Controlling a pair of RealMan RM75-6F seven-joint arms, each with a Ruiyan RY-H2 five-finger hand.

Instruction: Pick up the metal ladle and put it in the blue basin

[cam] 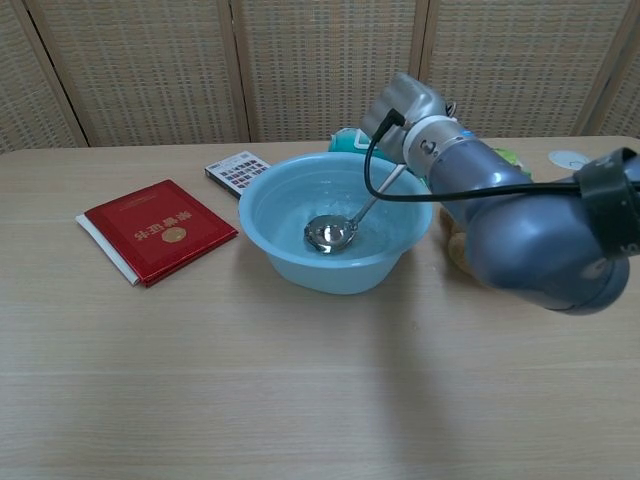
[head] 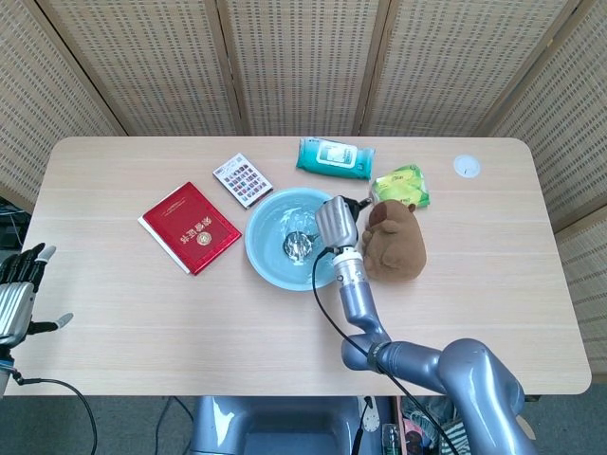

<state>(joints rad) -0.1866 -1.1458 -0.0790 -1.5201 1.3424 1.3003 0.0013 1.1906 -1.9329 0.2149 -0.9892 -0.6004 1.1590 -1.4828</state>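
Note:
The blue basin [head: 268, 227] [cam: 330, 272] stands at the table's middle. The metal ladle [head: 297, 246] [cam: 331, 233] lies inside it, its bowl down on the basin floor and its handle slanting up over the right rim. My right hand [head: 337, 222] [cam: 405, 108] hovers over that rim and grips the handle's top end. The handle's tip is hidden under the hand. My left hand [head: 21, 282] hangs off the table's left edge in the head view, fingers apart, holding nothing.
A brown plush toy [head: 396, 243] [cam: 470, 250] sits right beside the basin, behind my right arm. A red book [head: 190, 227] [cam: 155, 228] lies to the left, a small patterned card [head: 242, 180] behind it. A wipes pack [head: 334, 157], a green packet [head: 402, 185] and a white disc [head: 466, 167] lie at the back.

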